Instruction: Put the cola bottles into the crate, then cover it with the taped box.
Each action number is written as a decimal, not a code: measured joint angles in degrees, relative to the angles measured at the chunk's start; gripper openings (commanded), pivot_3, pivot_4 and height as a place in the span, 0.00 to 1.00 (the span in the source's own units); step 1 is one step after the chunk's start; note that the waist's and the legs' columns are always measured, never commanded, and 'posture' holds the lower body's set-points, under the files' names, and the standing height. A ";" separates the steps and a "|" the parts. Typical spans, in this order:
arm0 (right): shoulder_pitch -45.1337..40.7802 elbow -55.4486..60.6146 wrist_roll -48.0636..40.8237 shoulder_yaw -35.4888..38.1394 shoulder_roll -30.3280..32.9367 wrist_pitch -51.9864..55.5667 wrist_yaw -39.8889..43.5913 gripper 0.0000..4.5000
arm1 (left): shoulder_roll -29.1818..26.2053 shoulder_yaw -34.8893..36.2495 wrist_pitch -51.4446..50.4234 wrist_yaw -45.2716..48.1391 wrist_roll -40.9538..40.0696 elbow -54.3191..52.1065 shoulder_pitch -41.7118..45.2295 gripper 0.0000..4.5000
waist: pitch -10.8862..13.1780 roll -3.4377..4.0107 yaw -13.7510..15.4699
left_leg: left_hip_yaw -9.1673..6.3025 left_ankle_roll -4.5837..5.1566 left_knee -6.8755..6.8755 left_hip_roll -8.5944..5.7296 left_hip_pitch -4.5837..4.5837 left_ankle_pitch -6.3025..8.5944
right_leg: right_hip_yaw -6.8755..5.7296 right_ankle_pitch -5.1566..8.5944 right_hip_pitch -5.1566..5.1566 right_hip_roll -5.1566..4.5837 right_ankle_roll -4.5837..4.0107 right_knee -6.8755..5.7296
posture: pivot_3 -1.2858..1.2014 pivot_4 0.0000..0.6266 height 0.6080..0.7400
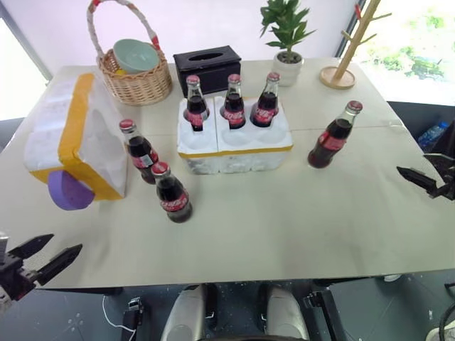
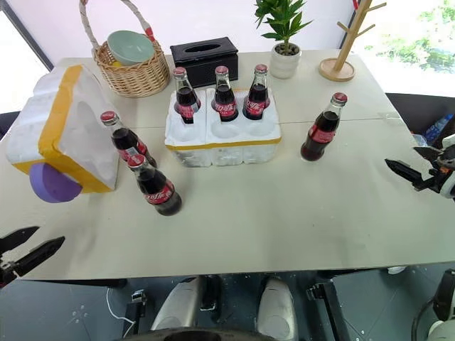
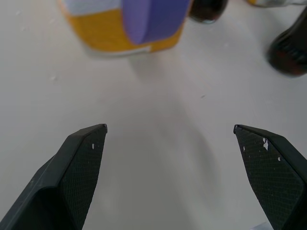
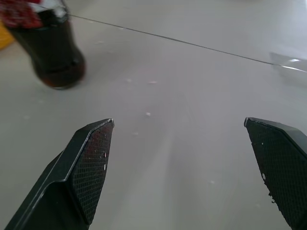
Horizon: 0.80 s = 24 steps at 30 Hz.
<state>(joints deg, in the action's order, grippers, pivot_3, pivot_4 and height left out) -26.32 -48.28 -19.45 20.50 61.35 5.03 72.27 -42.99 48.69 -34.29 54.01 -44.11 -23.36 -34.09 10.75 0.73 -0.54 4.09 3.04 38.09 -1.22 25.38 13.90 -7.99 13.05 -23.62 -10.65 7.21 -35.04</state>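
The crate [image 1: 242, 162] sits mid-table with three cola bottles [image 1: 233, 103] upright in its back row of wells; the front wells are empty. Two more bottles [image 1: 171, 193] stand just left of the crate, and one [image 1: 333, 135] stands to its right. The taped box [image 1: 71, 138] rests at the left of the table, its purple disc [image 1: 69, 190] facing the front. My left gripper [image 1: 65, 242] hovers open at the front left edge, its jaws facing the box [image 3: 103, 33]. My right gripper [image 2: 402, 156] is open over the right side of the table, aimed toward the lone bottle [image 4: 53, 48].
Along the back of the table [image 1: 284, 220] stand a wicker basket [image 1: 135, 82] with a bowl, a black tissue box [image 1: 207, 65], a potted plant [image 1: 288, 42] and a wooden stand [image 1: 348, 71]. The front edge of the table is bare.
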 measured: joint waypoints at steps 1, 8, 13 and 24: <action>1.89 3.41 -0.99 0.11 1.04 1.78 2.66 1.00 | -0.84 -0.12 -0.40 0.59 -0.72 -1.85 0.08 0.98 | 0.00 0.04 -0.02 | 0.02 0.01 0.00 0.00 0.00 0.00 | 0.01 0.00 0.01 0.00 0.00 0.00 | 0.52 0.24 0.97; 19.82 29.11 -9.18 5.50 3.96 15.51 11.87 1.00 | -4.45 -4.55 -2.93 1.29 -2.90 -6.99 4.59 0.98 | -0.01 0.08 -0.01 | 0.08 0.01 -0.02 0.06 -0.02 0.01 | 0.06 0.00 0.12 0.05 0.02 -0.05 | 0.52 0.24 0.97; 26.59 48.99 -16.46 11.11 3.67 25.66 10.85 1.00 | -5.45 -13.12 -2.82 0.47 -2.42 -7.93 12.42 0.98 | -0.01 0.12 0.07 | 0.12 0.01 -0.03 0.08 -0.02 0.02 | 0.14 0.01 0.03 0.04 0.02 -0.03 | 0.52 0.24 0.97; 25.52 69.06 -29.22 12.49 1.56 38.10 2.52 1.00 | -2.99 -28.25 -0.40 -1.77 2.11 -2.94 28.24 0.98 | 0.06 0.00 2.24 | 0.22 0.00 -0.01 0.05 -0.03 0.01 | 0.14 -0.11 -0.01 0.07 -0.06 0.05 | 0.52 0.24 0.97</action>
<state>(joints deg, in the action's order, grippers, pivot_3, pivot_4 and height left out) -0.80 20.77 -48.67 32.99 62.91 43.13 74.79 -45.98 20.43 -34.69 52.25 -42.00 -26.30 -5.85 10.81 0.73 1.70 4.31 3.03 38.08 -1.16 25.34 13.91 -7.84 12.94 -23.63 -10.59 7.16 -34.99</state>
